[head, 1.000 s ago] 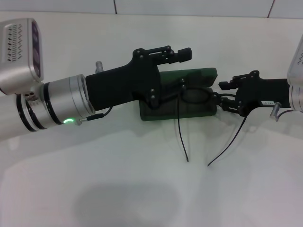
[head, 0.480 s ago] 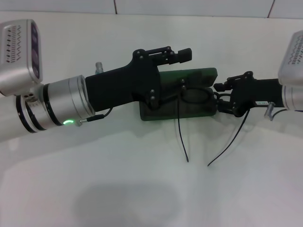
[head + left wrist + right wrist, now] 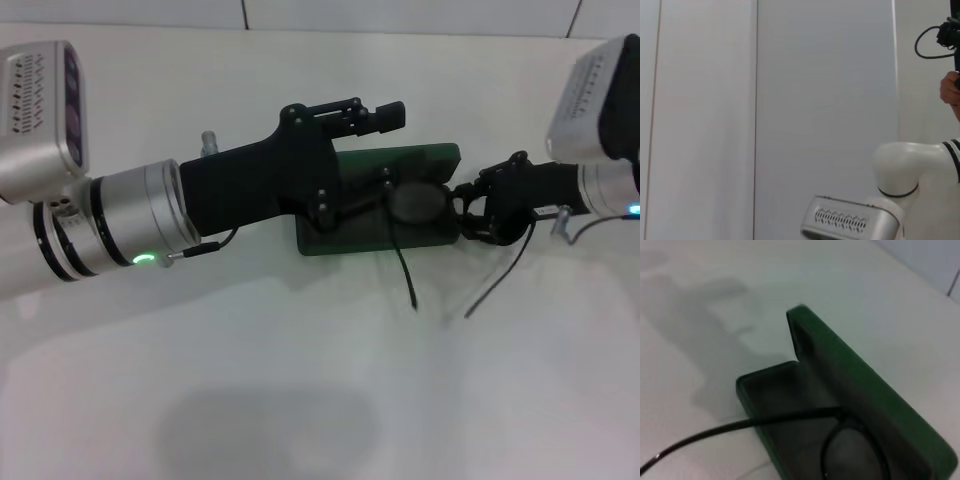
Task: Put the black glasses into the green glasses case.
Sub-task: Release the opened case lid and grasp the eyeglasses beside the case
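Observation:
The green glasses case [image 3: 345,232] lies open on the white table, its lid [image 3: 425,157] raised at the far side. The black glasses [image 3: 414,203] rest with one lens in the case tray, and their two temple arms [image 3: 408,275] hang out over the near edge onto the table. My right gripper [image 3: 464,208] is at the case's right end, partly closed on the glasses' right side. My left gripper [image 3: 385,148] is open, its fingers high above the table. The right wrist view shows the case [image 3: 855,370] with a lens and temple arm [image 3: 715,432] inside.
The white table [image 3: 300,390] spreads in front of the case. A tiled wall edge [image 3: 400,15] runs behind it. The left wrist view shows mostly a pale wall and a white arm link [image 3: 910,170], with a hand and a black cable at the top right.
My right gripper has turned and shifted the glasses. The lens now lies deeper in the case and both temple arm tips have swung right and farther from me. My left arm has not moved.

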Robot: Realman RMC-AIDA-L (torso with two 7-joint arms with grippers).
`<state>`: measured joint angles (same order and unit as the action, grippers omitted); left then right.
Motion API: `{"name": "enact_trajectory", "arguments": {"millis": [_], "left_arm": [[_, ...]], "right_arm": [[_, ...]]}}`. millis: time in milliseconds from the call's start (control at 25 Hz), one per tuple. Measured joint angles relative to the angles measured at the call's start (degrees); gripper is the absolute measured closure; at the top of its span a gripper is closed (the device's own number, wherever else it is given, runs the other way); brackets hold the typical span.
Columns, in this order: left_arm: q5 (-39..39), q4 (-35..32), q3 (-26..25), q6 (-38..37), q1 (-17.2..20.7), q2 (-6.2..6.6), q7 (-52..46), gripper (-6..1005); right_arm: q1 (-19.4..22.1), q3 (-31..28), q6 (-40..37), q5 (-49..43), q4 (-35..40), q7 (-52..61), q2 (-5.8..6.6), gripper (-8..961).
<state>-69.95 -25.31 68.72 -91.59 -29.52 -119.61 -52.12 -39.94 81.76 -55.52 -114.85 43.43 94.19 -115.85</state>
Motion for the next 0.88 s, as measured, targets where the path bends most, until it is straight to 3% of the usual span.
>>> {"name": "enact_trajectory", "arguments": {"millis": [880], "left_arm": [[-0.01,-0.24,-0.34,0.01,-0.30,0.13,0.00,514]], "right_arm": [[-1.08,1.28,-2.17,-7.05,4.57,5.34,-0.07,607]]}}
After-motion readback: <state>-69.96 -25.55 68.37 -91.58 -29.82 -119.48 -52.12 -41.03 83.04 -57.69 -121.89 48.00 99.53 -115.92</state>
